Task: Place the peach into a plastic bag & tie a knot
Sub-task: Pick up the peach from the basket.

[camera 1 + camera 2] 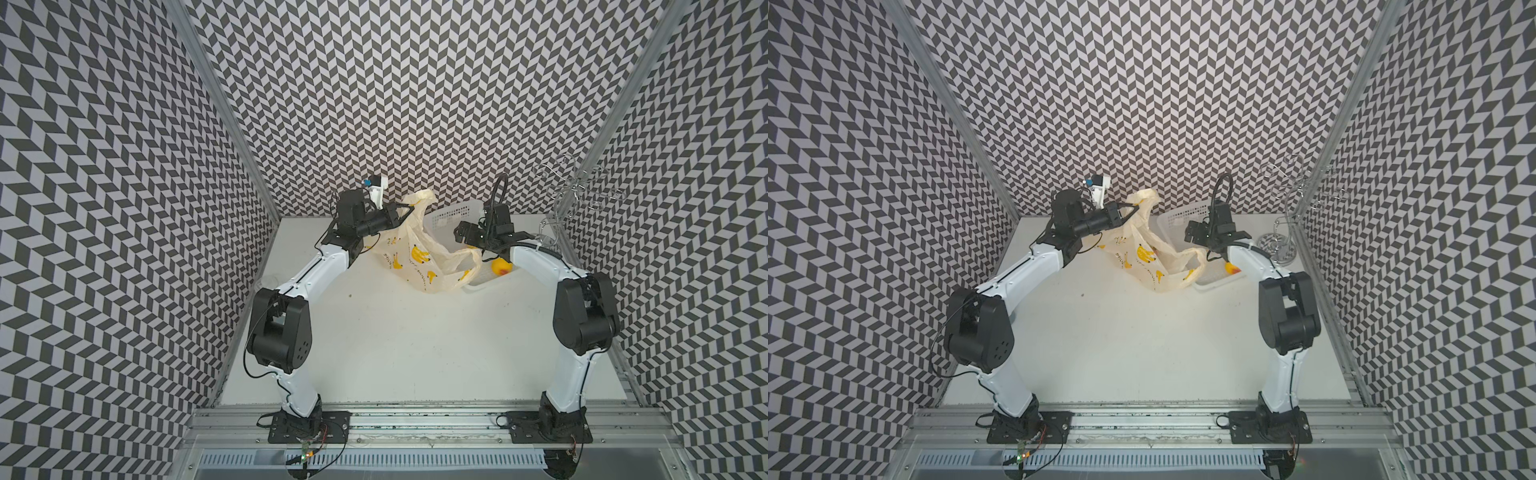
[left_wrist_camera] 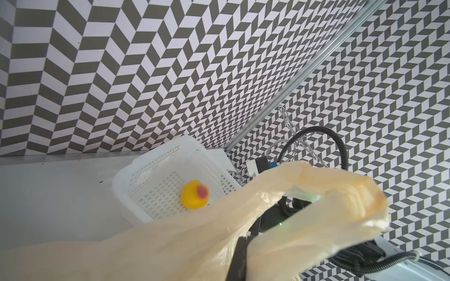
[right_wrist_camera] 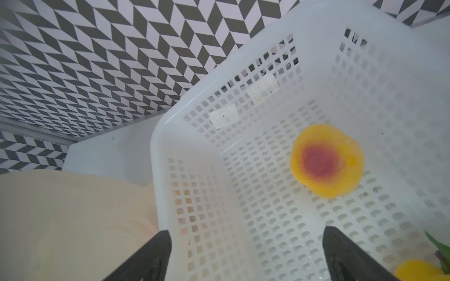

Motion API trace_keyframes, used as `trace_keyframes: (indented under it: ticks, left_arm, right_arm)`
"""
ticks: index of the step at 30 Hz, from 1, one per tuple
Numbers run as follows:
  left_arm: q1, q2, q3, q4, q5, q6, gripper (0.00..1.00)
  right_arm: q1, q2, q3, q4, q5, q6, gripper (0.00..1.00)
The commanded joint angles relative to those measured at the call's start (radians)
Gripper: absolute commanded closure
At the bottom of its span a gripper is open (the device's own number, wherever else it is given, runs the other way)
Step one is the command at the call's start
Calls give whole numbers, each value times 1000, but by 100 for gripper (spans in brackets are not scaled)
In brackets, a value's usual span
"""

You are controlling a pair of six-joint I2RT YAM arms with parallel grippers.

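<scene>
The plastic bag (image 1: pixel 415 255) (image 1: pixel 1142 255), cream-yellow with banana prints, hangs from my left gripper (image 1: pixel 405 214) (image 1: pixel 1127 214), which is shut on its upper handle. Its lower part rests on the table. In the left wrist view the plastic bag (image 2: pixel 194 243) covers the left gripper (image 2: pixel 243 262). The peach (image 1: pixel 500 267) (image 1: pixel 1231 269) (image 2: pixel 195 194) (image 3: pixel 326 160), yellow with a red patch, lies in the white basket (image 1: pixel 451 214) (image 3: pixel 219 80). My right gripper (image 1: pixel 460 233) (image 3: pixel 246 233) hovers open over the basket, holding nothing. A knot is out of view.
A second yellow fruit with a green leaf (image 3: pixel 414 270) lies in the basket's corner. The bag's loose handle drapes over the basket rim (image 1: pixel 473 266). A wire stand (image 1: pixel 577 187) (image 1: pixel 1279 245) occupies the back right corner. Patterned walls close in three sides.
</scene>
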Motion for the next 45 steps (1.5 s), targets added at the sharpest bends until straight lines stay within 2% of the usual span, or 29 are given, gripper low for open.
trace_keyframes:
  ticks: [1, 7, 19, 23, 26, 32, 35, 41, 45]
  left_arm:
    - [4, -24, -22, 13, -6, 13, 100]
    - [9, -51, -20, -5, -2, 26, 100]
    - [12, -60, -29, -2, 5, 27, 100]
    - [12, -59, -26, -2, 7, 24, 100]
    - [12, -59, -28, -3, 7, 24, 100]
    - [16, -70, -35, 6, 7, 18, 100]
    - [20, -75, -38, 5, 8, 22, 100]
    - [23, -81, -60, 4, 19, 24, 100]
    - [21, -90, -54, 7, 34, 16, 100]
  right_arm:
    - [-18, 40, 103, -1, 213, -61, 1]
    - [-18, 234, 271, -93, 287, -90, 1]
    - [-22, 426, 398, -108, 285, -118, 1]
    - [-26, 454, 417, -120, 276, -113, 9]
    - [-28, 438, 409, -123, 272, -106, 23]
    - [-28, 333, 357, -122, 236, -99, 48]
    - [-26, 214, 269, -100, 190, -82, 50]
    - [-20, -172, 54, -4, 78, -56, 52]
    - [39, -356, -59, 11, -29, -56, 56]
